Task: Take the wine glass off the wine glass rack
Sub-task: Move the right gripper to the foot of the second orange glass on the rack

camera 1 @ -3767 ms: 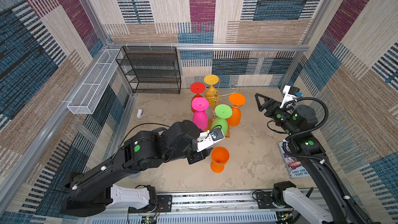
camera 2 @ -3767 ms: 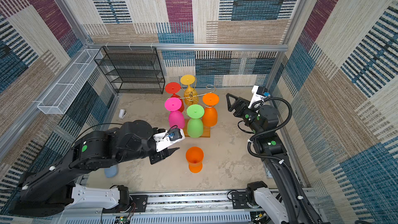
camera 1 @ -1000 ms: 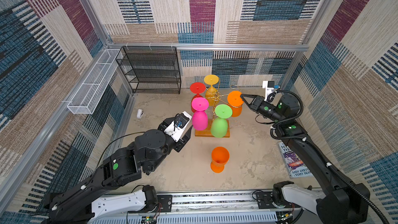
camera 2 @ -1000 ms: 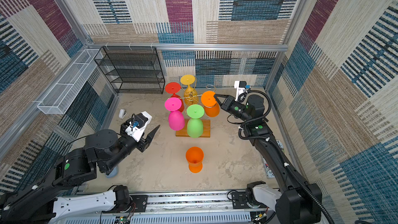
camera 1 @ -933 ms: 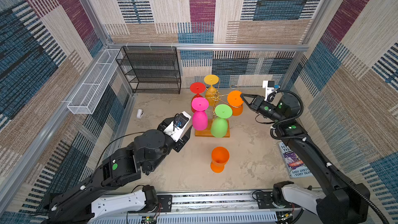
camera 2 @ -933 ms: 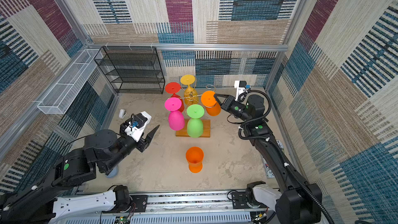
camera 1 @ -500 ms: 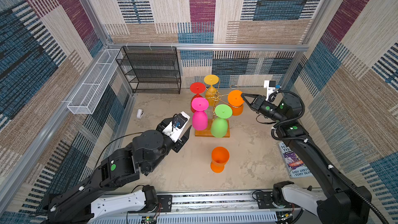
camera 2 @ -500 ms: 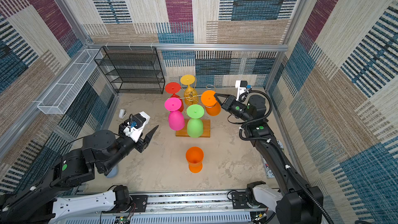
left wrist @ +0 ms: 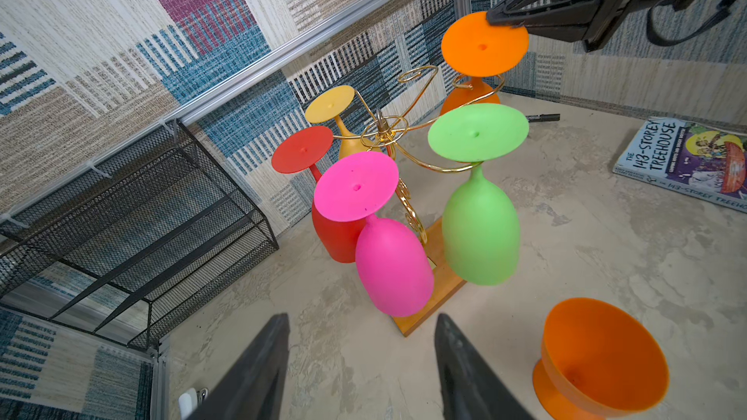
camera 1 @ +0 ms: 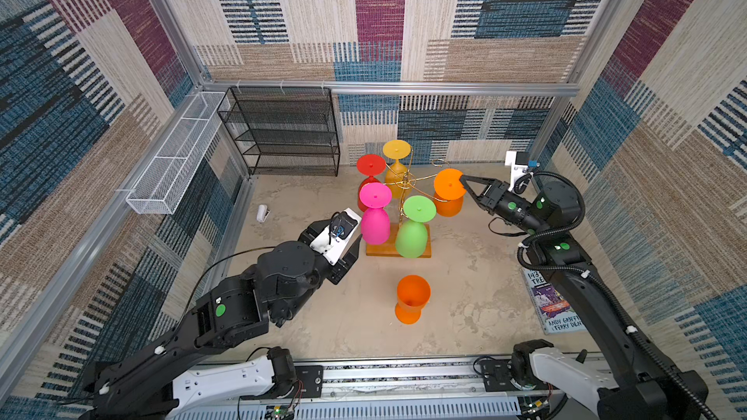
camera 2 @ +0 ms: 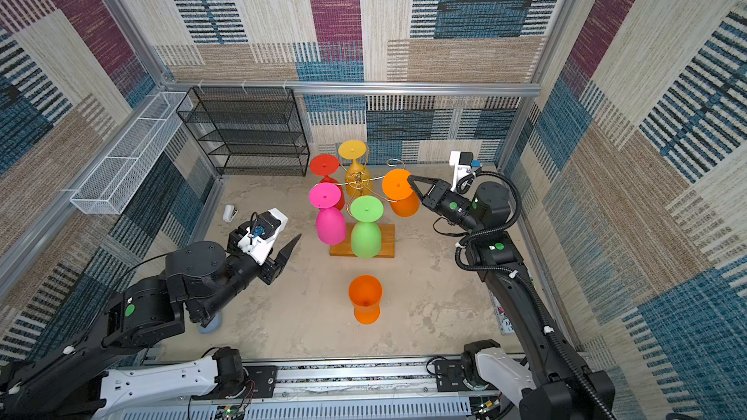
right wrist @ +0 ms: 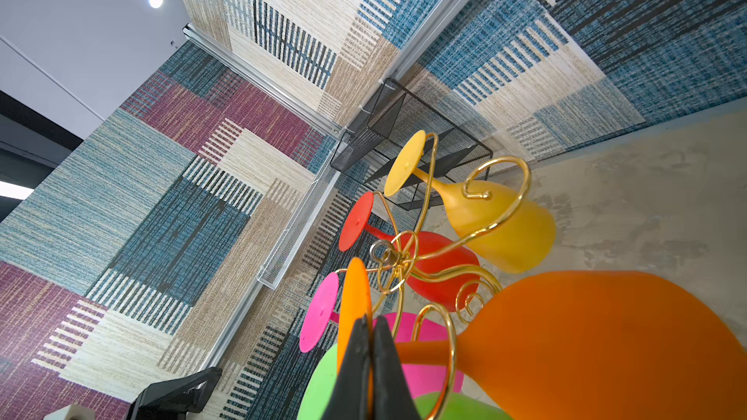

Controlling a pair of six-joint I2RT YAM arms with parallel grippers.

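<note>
Right hand [camera 1: 462, 180] pinches foot of hanging orange wine glass [camera 1: 444, 186].

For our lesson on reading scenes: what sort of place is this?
Probably a robot test cell, not a home: robot arms on a metal rail, patterned walls in an aluminium frame, and a wine glass rack staged as a prop.

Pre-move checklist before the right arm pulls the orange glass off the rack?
1. Grip: right gripper shut on hanging orange glass, foot rim: ok.
2. Hold firm enough: cannot tell.
3. Stem out of wine glass rack curl: not ok, sits inside.
4. Neighbour green glass apart from it: ok.
5. Other arm: left gripper open, empty, short of pink glass: ok.
</note>
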